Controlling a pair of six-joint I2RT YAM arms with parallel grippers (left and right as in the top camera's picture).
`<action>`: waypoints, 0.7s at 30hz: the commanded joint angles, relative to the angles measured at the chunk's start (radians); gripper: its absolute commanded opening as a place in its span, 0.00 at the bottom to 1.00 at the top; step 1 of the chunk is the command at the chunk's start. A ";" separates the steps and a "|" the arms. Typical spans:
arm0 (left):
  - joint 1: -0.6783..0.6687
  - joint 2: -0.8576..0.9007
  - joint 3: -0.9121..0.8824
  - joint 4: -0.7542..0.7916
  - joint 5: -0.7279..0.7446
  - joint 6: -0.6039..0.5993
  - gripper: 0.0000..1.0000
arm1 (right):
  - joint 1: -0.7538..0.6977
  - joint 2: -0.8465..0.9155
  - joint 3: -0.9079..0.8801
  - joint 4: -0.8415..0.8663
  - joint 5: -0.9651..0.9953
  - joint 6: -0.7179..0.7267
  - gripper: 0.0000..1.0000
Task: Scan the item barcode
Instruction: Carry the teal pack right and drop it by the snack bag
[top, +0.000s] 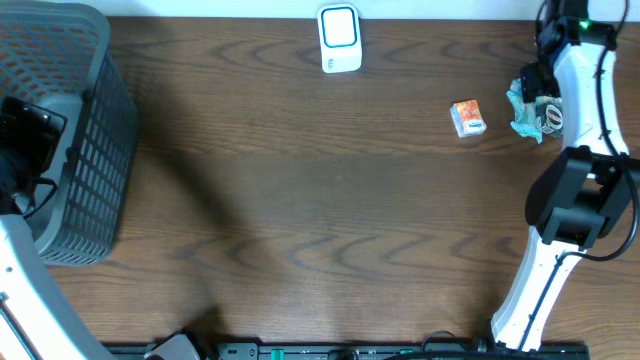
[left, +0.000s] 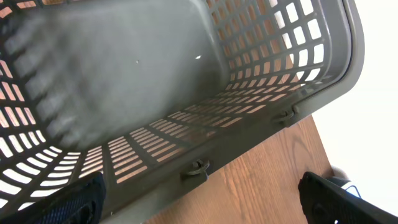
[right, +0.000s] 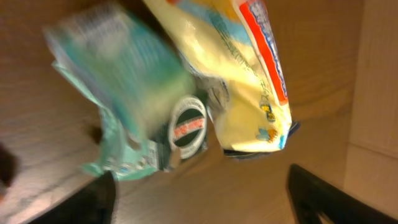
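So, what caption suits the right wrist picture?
Open pincer above a teal packet and a yellow packet on the wooden table.

the table (top: 300, 200) is dark brown wood with clear grain, smooth and half matt. the basket (top: 100, 170) is grey matt plastic. the scanner (top: 340, 40) is smooth white plastic. the teal packet (right: 118, 81) and the yellow packet (right: 236, 74) are glossy, wrinkled film. the small box (top: 467, 118) looks like printed card.
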 joint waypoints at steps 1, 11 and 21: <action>0.003 -0.005 0.014 -0.002 -0.005 -0.008 0.98 | -0.007 -0.006 -0.012 -0.013 -0.054 0.042 0.92; 0.003 -0.005 0.014 -0.002 -0.005 -0.008 0.98 | 0.020 -0.095 -0.012 -0.024 -0.285 0.093 0.99; 0.003 -0.005 0.014 -0.002 -0.005 -0.008 0.97 | 0.076 -0.362 -0.012 -0.146 -0.555 0.116 0.99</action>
